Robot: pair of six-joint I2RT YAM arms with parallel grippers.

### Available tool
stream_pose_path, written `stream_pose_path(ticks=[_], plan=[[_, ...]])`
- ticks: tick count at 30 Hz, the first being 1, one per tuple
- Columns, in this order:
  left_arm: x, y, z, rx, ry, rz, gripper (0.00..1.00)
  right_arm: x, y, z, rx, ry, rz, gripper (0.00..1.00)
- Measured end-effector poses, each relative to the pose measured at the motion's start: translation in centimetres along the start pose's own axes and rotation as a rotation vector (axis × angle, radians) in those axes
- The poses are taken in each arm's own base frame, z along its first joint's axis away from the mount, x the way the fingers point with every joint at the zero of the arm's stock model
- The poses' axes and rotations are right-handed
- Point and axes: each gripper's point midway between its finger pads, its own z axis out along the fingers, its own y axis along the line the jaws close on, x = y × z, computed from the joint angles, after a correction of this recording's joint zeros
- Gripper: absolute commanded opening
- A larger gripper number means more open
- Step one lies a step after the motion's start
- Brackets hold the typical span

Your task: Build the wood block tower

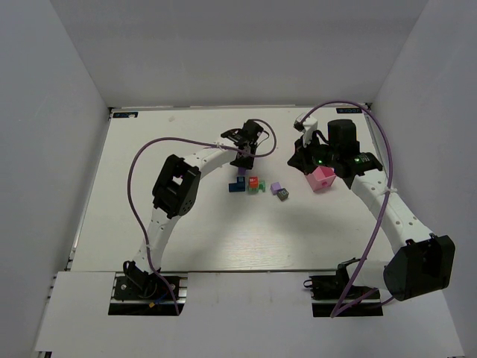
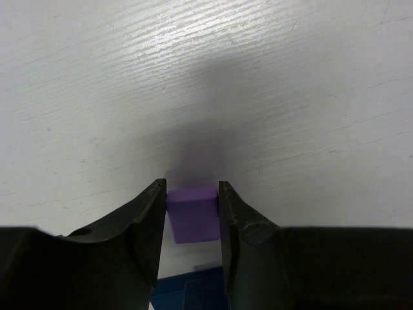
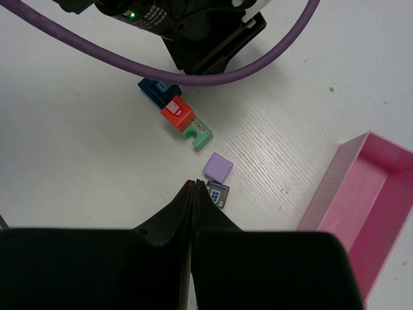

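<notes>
Your left gripper has its fingers pressed against both sides of a purple block, just far of the blue block at the left end of the cluster. The other blocks lie loose in a row at mid-table, running right: red block, green block, lilac block and grey block. Your right gripper has its fingers together on nothing, held above the table near the pink tray, which sits right of the row.

Bright, even light; soft shadows and a glossy sheen on the table
</notes>
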Motion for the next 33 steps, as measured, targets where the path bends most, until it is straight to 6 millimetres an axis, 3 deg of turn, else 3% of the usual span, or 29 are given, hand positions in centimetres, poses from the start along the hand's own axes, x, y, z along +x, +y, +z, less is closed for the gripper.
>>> stream_pose_path(ticks=[12, 22, 33], plan=[[-3.1, 0.5, -1.9, -0.013, -0.073, -0.004, 0.28, 0.0, 0.0, -0.1, -0.004, -0.002, -0.001, 0.0], [-5.2, 1.4, -6.2, -0.019, -0.128, -0.016, 0.27, 0.0, 0.1, -0.1, -0.011, -0.003, -0.001, 0.0], [-4.5, 2.7, -12.2, -0.009, -0.141, -0.069, 0.27, 0.1, 0.2, 0.0, -0.018, 0.001, 0.001, 0.0]])
